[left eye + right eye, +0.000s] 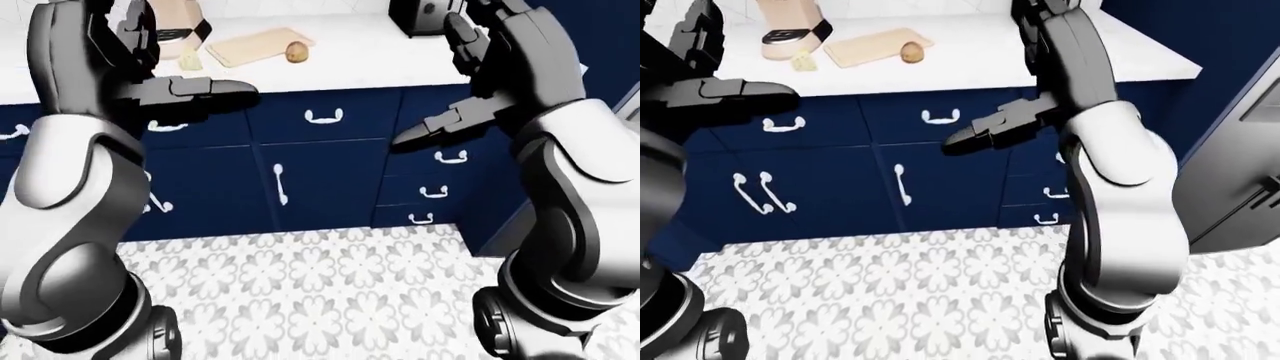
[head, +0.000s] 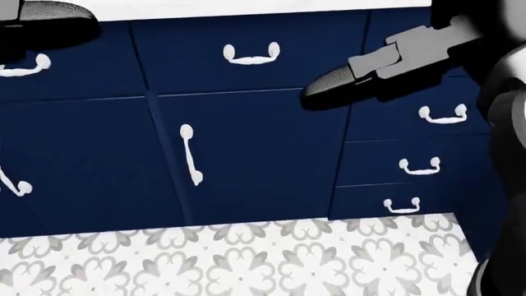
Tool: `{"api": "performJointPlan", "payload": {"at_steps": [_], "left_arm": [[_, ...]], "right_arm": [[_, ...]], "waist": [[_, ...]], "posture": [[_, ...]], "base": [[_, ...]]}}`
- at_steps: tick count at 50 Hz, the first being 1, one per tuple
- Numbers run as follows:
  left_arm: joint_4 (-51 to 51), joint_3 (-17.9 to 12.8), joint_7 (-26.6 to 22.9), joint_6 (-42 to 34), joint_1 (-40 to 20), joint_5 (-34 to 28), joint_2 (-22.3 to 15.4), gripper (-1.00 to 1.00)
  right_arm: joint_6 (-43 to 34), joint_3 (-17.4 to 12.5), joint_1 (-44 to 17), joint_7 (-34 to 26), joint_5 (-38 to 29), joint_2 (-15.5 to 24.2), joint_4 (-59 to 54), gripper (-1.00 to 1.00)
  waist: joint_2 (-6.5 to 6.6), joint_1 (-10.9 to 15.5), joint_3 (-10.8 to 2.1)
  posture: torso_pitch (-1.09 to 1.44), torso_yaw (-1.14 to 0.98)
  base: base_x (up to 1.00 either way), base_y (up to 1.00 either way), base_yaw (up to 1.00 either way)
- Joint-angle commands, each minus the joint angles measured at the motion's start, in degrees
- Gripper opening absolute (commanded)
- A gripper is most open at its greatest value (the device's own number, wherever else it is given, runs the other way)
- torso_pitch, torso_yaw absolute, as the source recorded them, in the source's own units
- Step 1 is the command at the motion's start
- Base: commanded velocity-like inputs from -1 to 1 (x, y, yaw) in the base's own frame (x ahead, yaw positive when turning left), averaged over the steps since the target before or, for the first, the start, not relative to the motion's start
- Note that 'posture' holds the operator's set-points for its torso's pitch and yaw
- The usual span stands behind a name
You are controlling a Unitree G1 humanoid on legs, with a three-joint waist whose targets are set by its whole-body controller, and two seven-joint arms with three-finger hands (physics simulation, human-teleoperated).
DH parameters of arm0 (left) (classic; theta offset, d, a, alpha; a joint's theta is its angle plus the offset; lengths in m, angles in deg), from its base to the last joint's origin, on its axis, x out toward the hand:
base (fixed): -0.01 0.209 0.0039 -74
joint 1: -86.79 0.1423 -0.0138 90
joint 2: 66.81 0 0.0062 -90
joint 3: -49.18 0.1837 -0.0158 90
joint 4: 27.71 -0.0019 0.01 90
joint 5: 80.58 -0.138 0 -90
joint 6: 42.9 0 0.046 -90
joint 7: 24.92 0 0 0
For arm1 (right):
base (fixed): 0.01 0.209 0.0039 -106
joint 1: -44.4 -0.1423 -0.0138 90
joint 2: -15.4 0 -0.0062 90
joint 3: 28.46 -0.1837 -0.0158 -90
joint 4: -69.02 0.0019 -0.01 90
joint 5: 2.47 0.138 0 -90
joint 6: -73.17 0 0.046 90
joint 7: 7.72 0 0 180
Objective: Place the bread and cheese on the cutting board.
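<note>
Standing before navy cabinets (image 2: 246, 154), the robot raises its left hand (image 1: 195, 90) and right hand (image 1: 990, 127), fingers spread and holding nothing; on the white counter (image 1: 970, 56) the bread (image 1: 911, 51) lies beside the cutting board (image 1: 865, 45), the cheese (image 1: 803, 63) just left of it

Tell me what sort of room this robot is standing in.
Most likely a kitchen: a white counter runs over navy cabinets with white handles, a cutting board with bread beside it lies on the counter, and the floor is patterned tile.
</note>
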Motion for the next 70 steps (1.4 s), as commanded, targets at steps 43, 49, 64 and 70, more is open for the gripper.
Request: {"api": "performJointPlan", "payload": {"at_steps": [43,49,64,70], "left_arm": [[1.26,-1.91,-1.49,4.54,2.56,-1.4,-2.39,1.0],[1.47,-1.87,-2.0,4.24,2.32,-2.21,-1.95,1.0],[2.09,-0.87,-4.08,4.43,2.69,-5.82,-0.6,1.0],[2.37,-0.77,-4.25,4.25,2.75,-6.36,-0.25,1.0]], "right_arm": [[3.88,1.39,-0.15,-0.81,0.79,-2.6,-0.99,1.0],[4.7,2.43,-0.17,-0.74,0.68,-3.0,-2.52,1.0],[5.08,2.98,0.18,-1.61,-0.96,-3.65,-3.22,1.0],[5.28,2.8,0.43,-1.75,-1.16,-3.91,-3.4,1.0]], "waist": [[4.12,-0.41,-2.25],[1.05,-0.67,-1.95],[1.5,-0.13,-0.71],[3.98,-0.54,-0.35]], "posture": [[0.0,0.0],[0.0,0.0],[0.0,0.0],[0.0,0.0]], "base": [[0.0,0.26,0.0],[0.0,0.24,0.0],[0.14,0.0,0.0],[0.53,0.0,0.0]]}}
